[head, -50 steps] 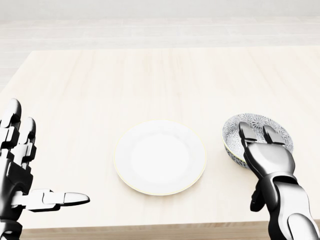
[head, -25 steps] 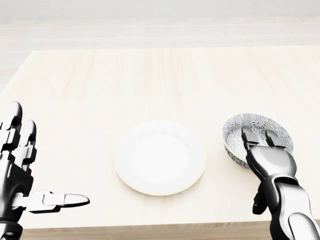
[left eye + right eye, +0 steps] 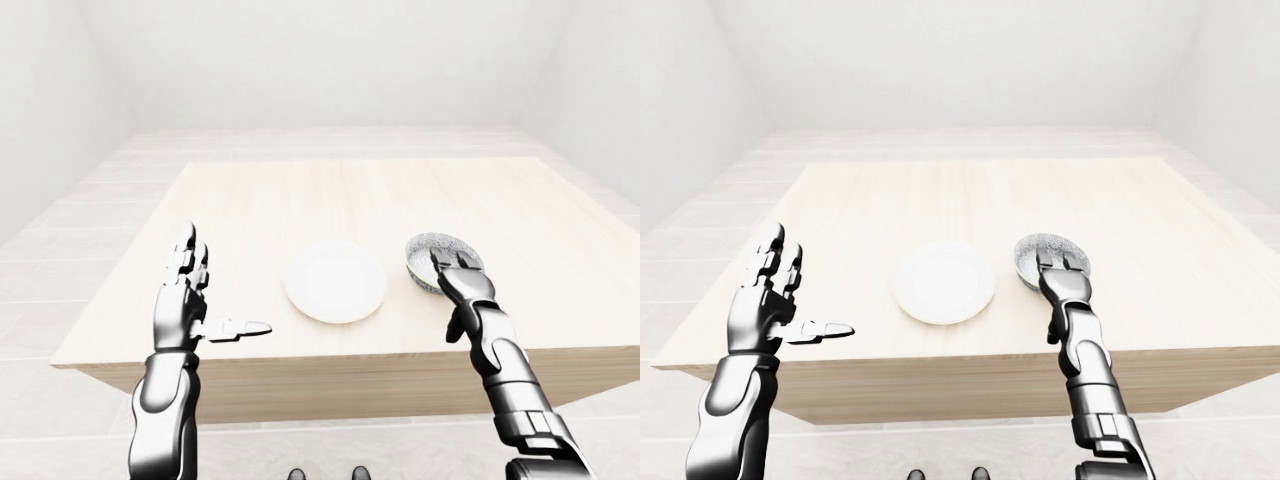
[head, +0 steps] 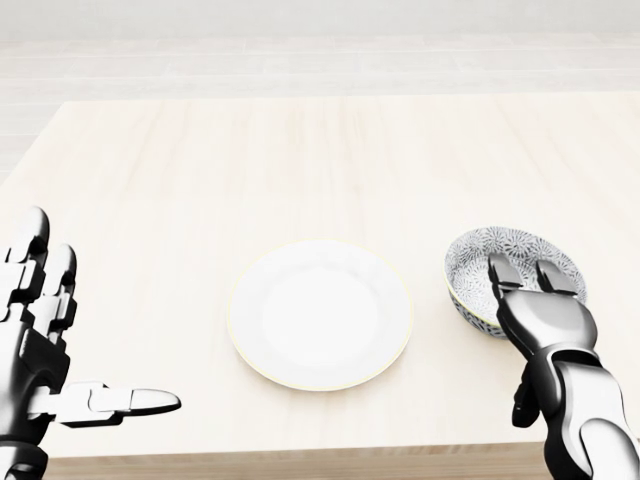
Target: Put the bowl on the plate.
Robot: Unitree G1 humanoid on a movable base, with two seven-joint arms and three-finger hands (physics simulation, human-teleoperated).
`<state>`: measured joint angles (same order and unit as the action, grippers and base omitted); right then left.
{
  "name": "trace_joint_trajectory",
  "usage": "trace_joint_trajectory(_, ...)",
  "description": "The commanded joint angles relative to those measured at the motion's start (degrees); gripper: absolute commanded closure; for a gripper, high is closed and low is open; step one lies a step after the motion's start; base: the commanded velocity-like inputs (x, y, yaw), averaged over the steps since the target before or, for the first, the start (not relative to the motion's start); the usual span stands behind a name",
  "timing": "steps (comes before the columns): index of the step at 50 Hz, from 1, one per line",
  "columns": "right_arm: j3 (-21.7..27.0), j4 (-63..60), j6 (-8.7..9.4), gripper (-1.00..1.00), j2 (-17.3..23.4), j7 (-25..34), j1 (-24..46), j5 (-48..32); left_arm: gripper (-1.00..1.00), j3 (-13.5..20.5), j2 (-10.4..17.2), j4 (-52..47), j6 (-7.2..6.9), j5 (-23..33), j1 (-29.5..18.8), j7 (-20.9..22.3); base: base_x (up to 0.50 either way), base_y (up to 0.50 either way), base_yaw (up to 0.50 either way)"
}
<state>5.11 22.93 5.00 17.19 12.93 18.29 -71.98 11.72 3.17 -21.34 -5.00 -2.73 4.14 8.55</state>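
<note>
A round white plate [image 4: 320, 314] lies flat at the lower centre of the head view on the pale wooden tabletop [image 4: 300, 160]. Just right of it, apart from it, stands a small blue-and-white patterned bowl [image 4: 505, 255], upright on the tabletop. The right hand [image 4: 530, 290] reaches over the bowl's near rim at lower right, two fingers [image 4: 500, 272] dipping inside; the thumb is hidden, so whether the grip is closed cannot be told. The left hand [image 4: 40, 340] hovers at lower left, well apart from the plate, fingers spread and thumb extended.
</note>
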Motion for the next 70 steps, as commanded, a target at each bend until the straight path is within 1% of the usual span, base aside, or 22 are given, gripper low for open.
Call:
trace_joint_trajectory(1,-0.27,1.31,0.00,-1.00,0.35,0.06,0.33,-0.47,-1.00,-0.04,0.07,0.95,0.00,0.08,-0.09,0.11,0.00,0.00,0.00)
trace_joint_trajectory(30,-0.92,7.49,0.00,-1.00,0.62,-2.15,1.65,1.38,-1.00,-0.44,0.07,1.53,0.00,0.43,-0.39,-0.05,0.00,0.00,0.00)
trace_joint_trajectory(36,-1.24,9.17,0.00,-1.00,0.83,-2.68,2.12,1.62,-1.00,-0.05,0.35,2.38,0.00,0.03,-0.96,-0.05,0.00,0.00,0.00)
trace_joint_trajectory(57,-1.47,7.91,0.00,-1.00,1.07,-1.43,1.77,1.18,-1.00,-0.13,0.47,2.56,0.00,-0.15,-0.96,-0.15,0.00,0.00,0.00)
trace_joint_trajectory(69,-1.10,7.58,0.00,-1.00,1.05,-1.81,1.87,1.45,-1.00,-0.44,0.30,2.01,0.00,0.11,-0.47,-0.13,0.00,0.00,0.00)
trace_joint_trajectory(70,-1.12,7.54,0.00,-0.94,1.09,-1.81,1.85,1.45,-1.00,-0.47,0.28,1.83,0.00,0.11,-0.36,-0.08,0.00,0.00,0.00)
